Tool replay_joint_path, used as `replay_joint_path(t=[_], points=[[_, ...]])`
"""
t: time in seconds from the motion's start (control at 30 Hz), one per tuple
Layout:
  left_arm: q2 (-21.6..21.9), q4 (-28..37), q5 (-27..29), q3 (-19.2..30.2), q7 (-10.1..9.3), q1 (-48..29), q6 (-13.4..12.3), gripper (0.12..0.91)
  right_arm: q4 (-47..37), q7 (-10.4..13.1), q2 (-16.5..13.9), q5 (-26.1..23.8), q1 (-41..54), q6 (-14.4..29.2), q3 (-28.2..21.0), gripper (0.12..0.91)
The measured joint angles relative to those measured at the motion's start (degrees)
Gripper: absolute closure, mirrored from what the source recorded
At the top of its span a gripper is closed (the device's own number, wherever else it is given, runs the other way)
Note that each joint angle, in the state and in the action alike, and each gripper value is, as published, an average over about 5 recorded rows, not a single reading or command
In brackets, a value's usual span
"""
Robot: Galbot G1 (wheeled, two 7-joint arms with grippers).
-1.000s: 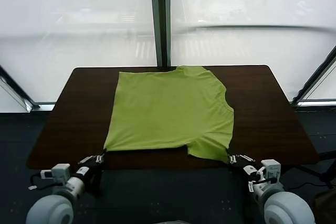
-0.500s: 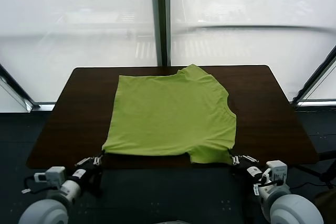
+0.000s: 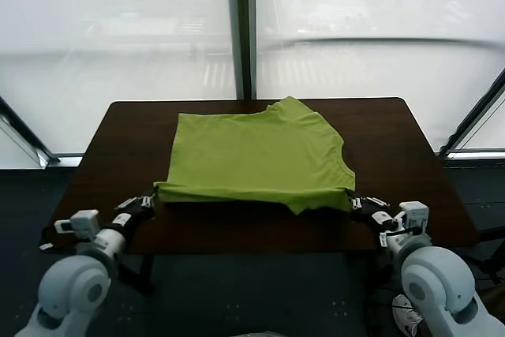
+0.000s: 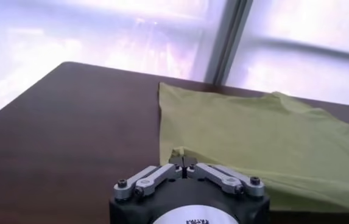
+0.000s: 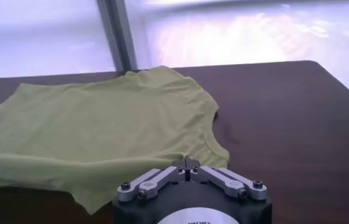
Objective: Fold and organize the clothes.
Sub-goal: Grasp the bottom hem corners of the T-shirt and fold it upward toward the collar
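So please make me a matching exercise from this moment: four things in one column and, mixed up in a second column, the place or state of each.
Things:
1. T-shirt
2. left gripper
3. right gripper
4. table

Places or states:
A. dark brown, carrying the cloth
B. jaws shut on the near corner on the robot's right
C. lime green, near edge lifted
D. jaws shut on the near corner on the robot's left

Pairs: 1-C, 2-D, 3-B, 4-A
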Motion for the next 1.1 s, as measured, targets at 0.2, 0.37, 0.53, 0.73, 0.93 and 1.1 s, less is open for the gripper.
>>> replay_joint_path(t=[0.2, 0.37, 0.53, 0.73, 0.93, 1.1], points=[[0.0, 4.1, 0.2, 1.9, 0.4, -4.7, -0.5, 0.881, -4.6, -1.8, 0.5, -1.6, 4.2, 3.9, -2.9, 0.886], [-0.5, 7.8, 0.9, 3.3, 1.1, -7.5, -1.2, 0.881, -9.1, -2.8, 1.0, -4.0, 8.7, 7.1, -6.3, 0.886], [-0.6, 10.8, 1.3, 4.2, 1.43, -9.6, -1.6, 0.881, -13.5, -2.9, 1.4, -5.6, 13.2, 8.7, -9.5, 0.886], [-0.5, 13.3, 1.3, 4.5, 1.49, -11.4, -1.9, 0.881, -17.7, -3.4, 2.1, -6.6, 16.7, 9.3, -12.1, 0.886], [-0.5, 16.0, 1.5, 5.6, 1.52, -13.3, -2.2, 0.881, -18.9, -3.7, 2.6, -6.6, 17.1, 9.2, -12.5, 0.783], [-0.5, 17.9, 2.2, 6.6, 1.94, -14.7, -2.2, 0.881, -18.2, -5.1, 2.1, -6.6, 16.1, 9.8, -11.6, 0.415]])
